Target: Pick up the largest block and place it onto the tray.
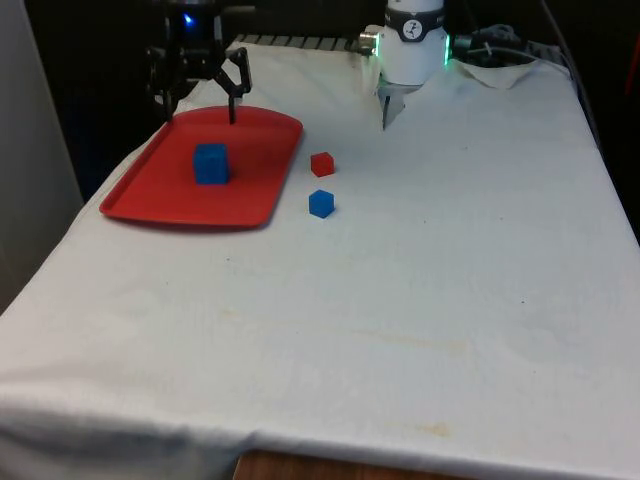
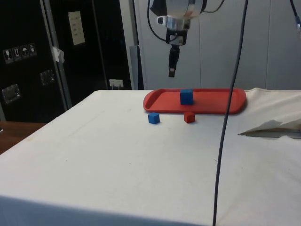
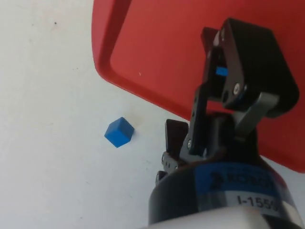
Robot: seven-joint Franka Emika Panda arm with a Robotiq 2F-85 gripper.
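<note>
The largest block, a blue cube (image 1: 211,163), rests on the red tray (image 1: 160,195) near the tray's middle; in the side view the cube (image 2: 186,96) stands on the tray (image 2: 221,101) too. My gripper (image 1: 200,115) hangs open above the tray, well above the cube, with nothing between its fingers. In the side view the gripper (image 2: 172,71) sits high over the tray. A small red block (image 1: 322,164) and a small blue block (image 1: 321,203) lie on the cloth just off the tray's edge, towards the front view's right. The wrist view has the small blue block (image 3: 119,132) beside the tray (image 3: 162,52).
The robot's base (image 1: 413,45) stands at the far end, with rumpled cloth (image 1: 505,70) beside it. A dark cable (image 2: 230,94) hangs down in the side view. The table drops off just past the tray on the front view's left.
</note>
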